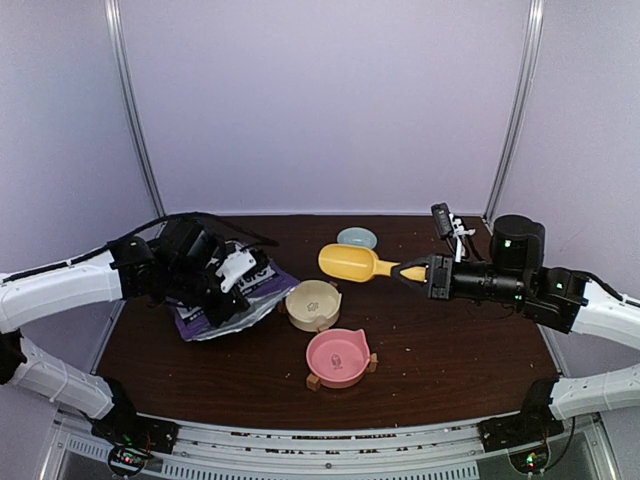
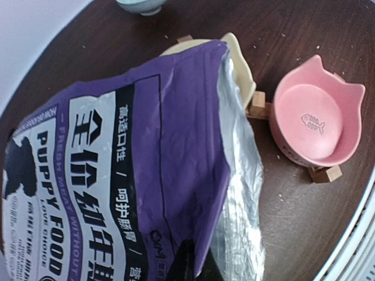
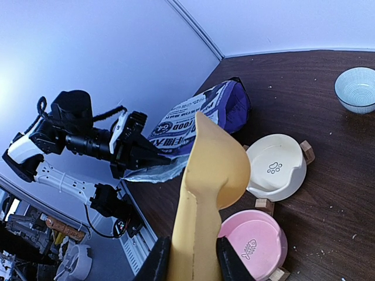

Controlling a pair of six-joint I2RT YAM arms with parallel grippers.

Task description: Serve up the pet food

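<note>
My left gripper (image 1: 232, 290) is shut on the edge of the purple-and-white pet food bag (image 1: 225, 300), holding its foil-lined mouth (image 2: 237, 193) toward the cream bowl (image 1: 313, 304). No kibble shows in any view. My right gripper (image 1: 420, 272) is shut on the handle of the yellow scoop (image 1: 350, 262), held in the air above the table behind the cream bowl. In the right wrist view the scoop (image 3: 208, 193) rises between my fingers (image 3: 155, 263), its underside toward the camera. The pink bowl (image 1: 337, 357) is empty.
A small pale blue bowl (image 1: 357, 238) stands at the back of the brown table (image 1: 450, 350). The cream and pink bowls rest on small wooden blocks. Crumbs dot the tabletop. A metal rail runs along the near edge.
</note>
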